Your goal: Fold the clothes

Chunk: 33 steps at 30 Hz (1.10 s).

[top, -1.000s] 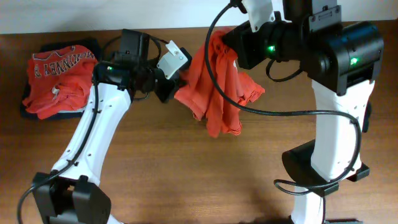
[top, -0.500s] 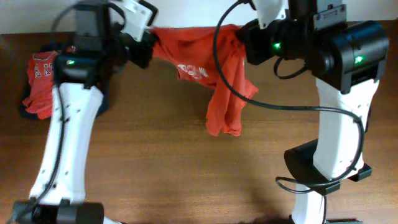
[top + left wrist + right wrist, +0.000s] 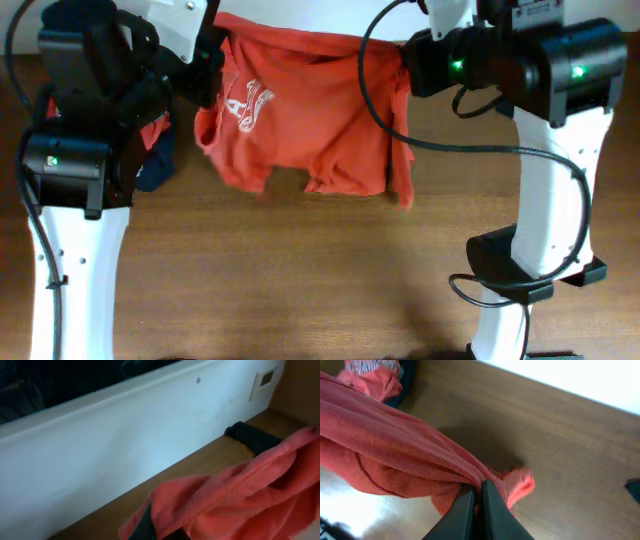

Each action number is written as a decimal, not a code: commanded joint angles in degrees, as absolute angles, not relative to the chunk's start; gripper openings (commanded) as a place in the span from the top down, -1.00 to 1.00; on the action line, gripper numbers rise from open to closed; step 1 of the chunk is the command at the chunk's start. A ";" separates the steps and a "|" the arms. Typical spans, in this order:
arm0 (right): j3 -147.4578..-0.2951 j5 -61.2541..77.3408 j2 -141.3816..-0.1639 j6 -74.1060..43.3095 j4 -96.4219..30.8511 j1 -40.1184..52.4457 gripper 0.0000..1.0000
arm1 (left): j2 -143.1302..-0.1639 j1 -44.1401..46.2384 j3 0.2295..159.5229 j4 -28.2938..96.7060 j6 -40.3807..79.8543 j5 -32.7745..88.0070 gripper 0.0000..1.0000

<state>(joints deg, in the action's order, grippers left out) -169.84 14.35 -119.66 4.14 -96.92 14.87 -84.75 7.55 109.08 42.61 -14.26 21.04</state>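
Hanging in the air above the table (image 3: 300,270), the orange-red shirt (image 3: 310,110) is spread wide between the two arms. The left gripper (image 3: 207,55) is pinched tight on one end of the shirt, and the right gripper (image 3: 405,65) is pinched tight on the other end. You can see white letters (image 3: 248,103) on the cloth near the left side. The bottom of the shirt hangs loose. More clothes (image 3: 155,150), red and dark blue, lie on the table at the left, partly hidden behind the left arm. A white wall (image 3: 125,445) runs along the far edge of the table
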 commanded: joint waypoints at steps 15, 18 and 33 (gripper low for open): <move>-144.88 11.60 -118.54 8.38 -91.00 11.49 0.81 | -83.48 6.96 109.80 42.63 -13.30 17.50 0.99; -138.93 11.57 -118.54 9.72 -88.62 11.49 0.47 | -83.50 6.96 109.80 42.72 -13.28 15.55 0.98; -115.74 17.80 -118.54 9.39 -81.43 10.96 0.14 | -86.11 6.96 109.78 42.59 -13.30 7.44 0.98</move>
